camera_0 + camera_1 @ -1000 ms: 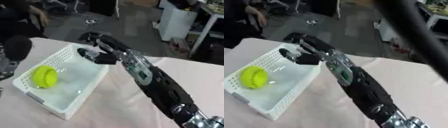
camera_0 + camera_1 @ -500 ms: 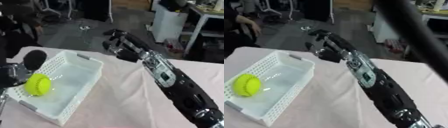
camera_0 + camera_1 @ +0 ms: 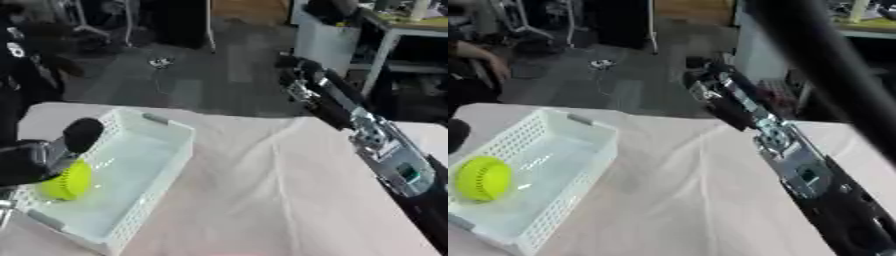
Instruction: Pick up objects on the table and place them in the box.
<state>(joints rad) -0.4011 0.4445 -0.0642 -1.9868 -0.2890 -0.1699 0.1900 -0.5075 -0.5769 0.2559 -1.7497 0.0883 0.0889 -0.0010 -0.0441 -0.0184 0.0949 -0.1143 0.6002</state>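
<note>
The left hand (image 3: 35, 159) shows at the left edge over the near end of the basket (image 3: 579, 165); its fingers cannot be made out. The yellow ball (image 3: 483, 178) lies inside the basket, toward its left end. The right hand (image 3: 710, 85) hangs past the table's (image 3: 684, 200) far edge, fingers curled and holding nothing.
</note>
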